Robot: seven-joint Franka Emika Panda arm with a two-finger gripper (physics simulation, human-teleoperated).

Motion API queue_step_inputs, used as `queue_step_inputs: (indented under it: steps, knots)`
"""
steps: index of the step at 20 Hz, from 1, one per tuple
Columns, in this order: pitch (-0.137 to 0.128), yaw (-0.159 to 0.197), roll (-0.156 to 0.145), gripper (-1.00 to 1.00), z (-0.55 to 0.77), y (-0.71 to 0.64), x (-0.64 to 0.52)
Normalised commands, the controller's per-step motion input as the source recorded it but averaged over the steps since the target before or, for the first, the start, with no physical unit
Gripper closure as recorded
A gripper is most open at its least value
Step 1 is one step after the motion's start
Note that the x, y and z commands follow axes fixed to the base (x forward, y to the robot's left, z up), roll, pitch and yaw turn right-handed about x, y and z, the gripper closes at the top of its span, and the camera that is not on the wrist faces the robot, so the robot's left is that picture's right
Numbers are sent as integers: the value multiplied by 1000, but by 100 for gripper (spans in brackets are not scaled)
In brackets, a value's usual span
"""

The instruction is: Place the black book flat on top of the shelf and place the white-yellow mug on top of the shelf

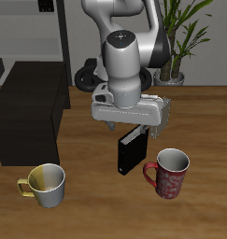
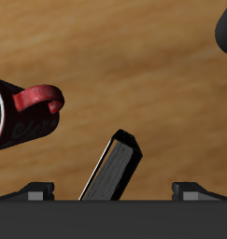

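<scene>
The black book (image 1: 131, 154) stands upright on the table, near the middle. My gripper (image 1: 132, 129) hangs right above its top edge, jaws open and wide apart, fingers not touching it. In the wrist view the book (image 2: 111, 171) sits between the two fingertips (image 2: 35, 192), with the gripper (image 2: 112, 192) centred over it. The white-yellow mug (image 1: 48, 184) stands upright near the table's front edge, in front of the shelf (image 1: 31, 117). The shelf is a low black box with a bare flat top at the table's side.
A red patterned mug (image 1: 169, 173) stands close beside the book, toward the front edge; it also shows in the wrist view (image 2: 21, 112). A potted plant (image 1: 177, 56) stands behind the table, by the robot's base.
</scene>
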Motion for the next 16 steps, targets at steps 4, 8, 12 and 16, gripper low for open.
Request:
queue_step_inputs:
  steps: [4, 8, 12, 16]
  knots:
    - [33, -32, 8, -100, -273, -10, 40]
    - [27, -28, 6, -100, -240, 25, -21]
    - [17, -13, 25, -100, -127, 78, -23]
    - [41, -11, 14, -100, -143, 48, -7]
